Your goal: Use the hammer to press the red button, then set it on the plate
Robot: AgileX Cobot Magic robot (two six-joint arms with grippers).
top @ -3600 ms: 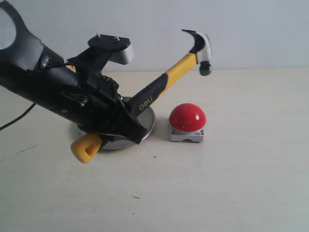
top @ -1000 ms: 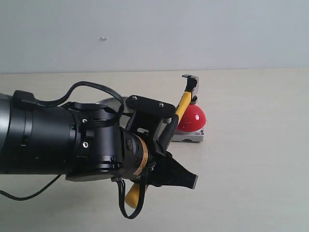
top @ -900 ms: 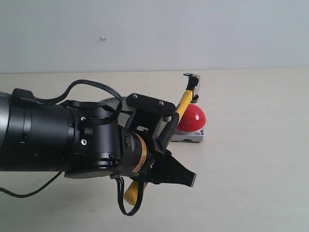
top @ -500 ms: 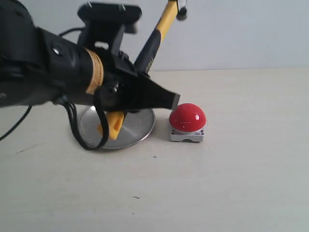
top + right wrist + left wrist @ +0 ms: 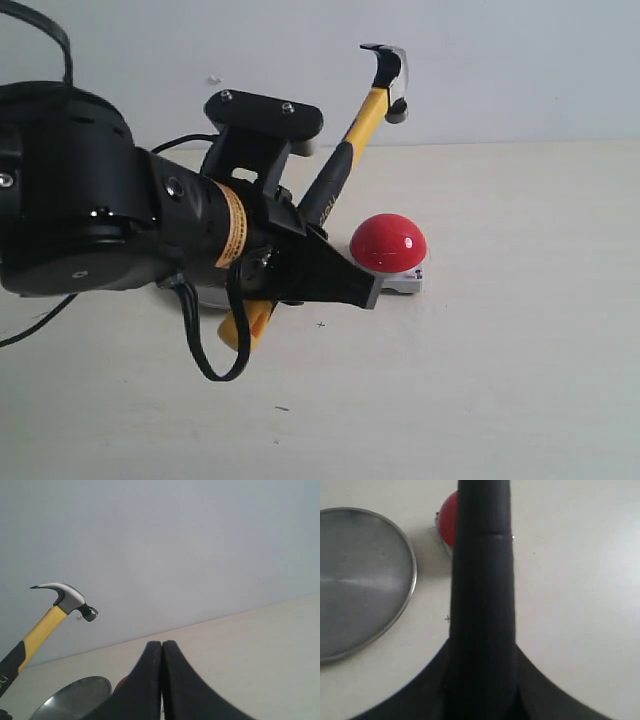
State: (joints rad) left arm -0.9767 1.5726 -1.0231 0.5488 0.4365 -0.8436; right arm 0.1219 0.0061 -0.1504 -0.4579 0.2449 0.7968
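My left gripper (image 5: 310,262) is shut on the black grip of the hammer (image 5: 365,115). The hammer slants upward, its dark steel head high above the red button (image 5: 388,243) and its yellow looped end low beside the arm. The button's red dome sits on a grey-white base on the table, nothing touching it. In the left wrist view the black handle (image 5: 482,580) fills the middle, held in the left gripper (image 5: 482,680), with the silver plate (image 5: 360,580) to one side and a sliver of button (image 5: 449,525) beyond. My right gripper (image 5: 161,647) is shut on nothing; the hammer head (image 5: 70,597) and plate (image 5: 75,697) show past it.
The bulky left arm (image 5: 90,220) hides most of the plate in the exterior view. A pale wall (image 5: 520,60) runs behind the beige table (image 5: 500,380). A dark cable (image 5: 30,325) trails off at the left edge.
A second ago the hammer head rested on the button. It then swung up out of the top of the frame, and now hangs lower, above the button.
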